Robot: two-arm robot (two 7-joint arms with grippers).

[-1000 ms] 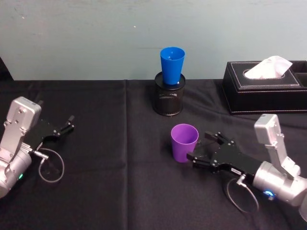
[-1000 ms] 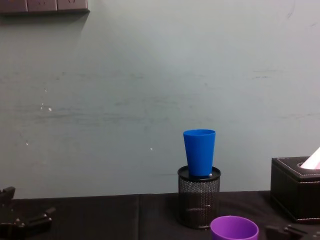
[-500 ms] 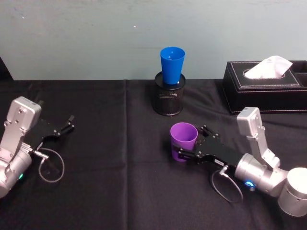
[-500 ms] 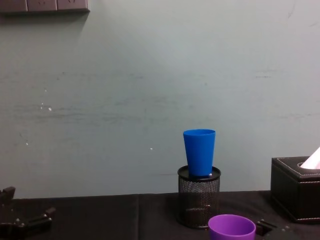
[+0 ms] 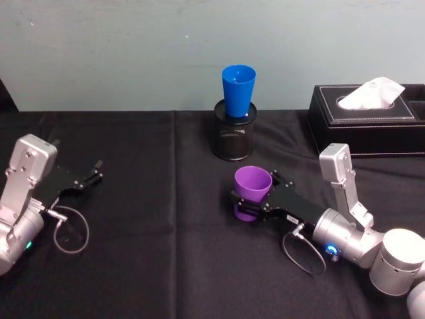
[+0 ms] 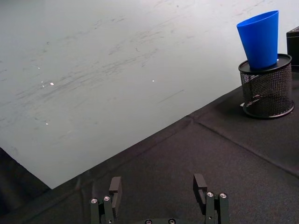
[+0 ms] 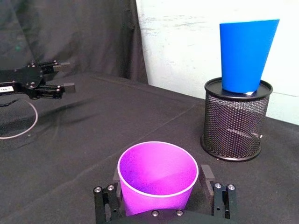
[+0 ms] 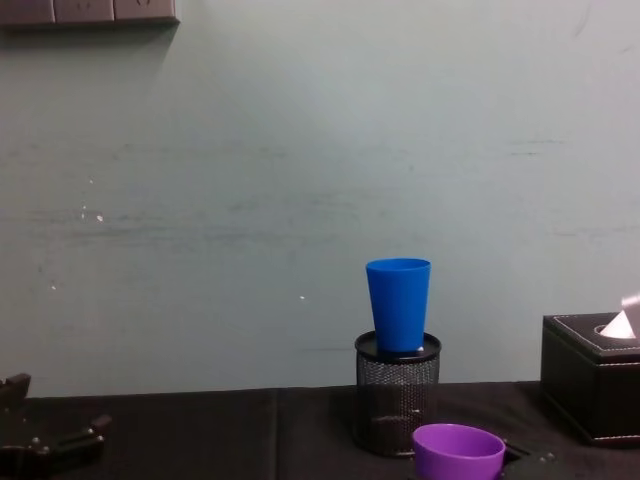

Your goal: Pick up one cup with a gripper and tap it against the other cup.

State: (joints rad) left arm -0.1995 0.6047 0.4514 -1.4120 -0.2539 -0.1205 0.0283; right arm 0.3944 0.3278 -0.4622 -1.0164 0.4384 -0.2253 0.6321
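Bright blue tapered plastic tumbler [image 5: 238, 90] stands on upturned black mesh pen holder [image 5: 233, 136]; right gripper [image 5: 255, 200], advanced since earlier, now brackets the empty purple plastic tumbler [image 5: 252, 191], grip unconfirmed.

Purple cup [image 5: 253, 188]: tapered smooth plastic tumbler, upright, mouth up, empty; stands mid-table between the right gripper's [image 5: 247, 203] two black fingers, one on each side of its lower wall.
Blue cup [image 5: 238, 90]: bright blue tapered tumbler, upright, standing on the flat top of the black mesh holder [image 5: 233, 137], behind the purple cup and well apart from it.
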